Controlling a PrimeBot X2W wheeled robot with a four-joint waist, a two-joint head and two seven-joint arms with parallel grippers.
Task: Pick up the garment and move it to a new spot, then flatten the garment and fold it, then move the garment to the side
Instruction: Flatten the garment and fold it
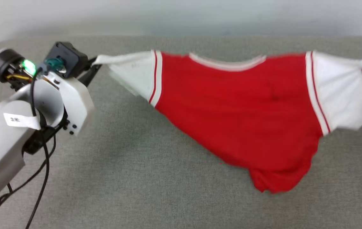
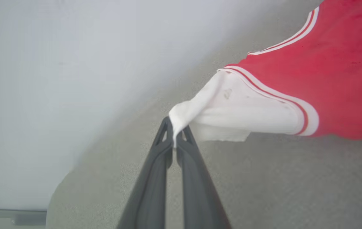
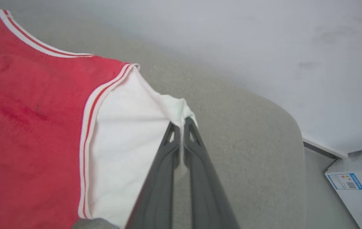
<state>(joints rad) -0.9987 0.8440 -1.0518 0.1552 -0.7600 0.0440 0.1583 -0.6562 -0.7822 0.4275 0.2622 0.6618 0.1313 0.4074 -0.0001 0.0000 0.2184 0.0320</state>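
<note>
The garment point(image 1: 241, 111) is off the grey desk point(image 1: 136, 178) and stretched across the upper half of the head view, with a white sleeve at each end. The left gripper point(image 2: 174, 130), at the upper left of the head view, has its jaws pinched shut on the tip of one sleeve. The right gripper point(image 3: 182, 125), at the right edge, has its jaws closed on the tip of the other. The red body sags between them to a point at the lower right of centre. The hem may be brushing the desk there, though the head view is too soft to be sure. So the pick-up looks done and the carry to a new spot is in hand. Laying it down, flattening, folding and moving it to the side are all left, and no fold shows yet.
</note>
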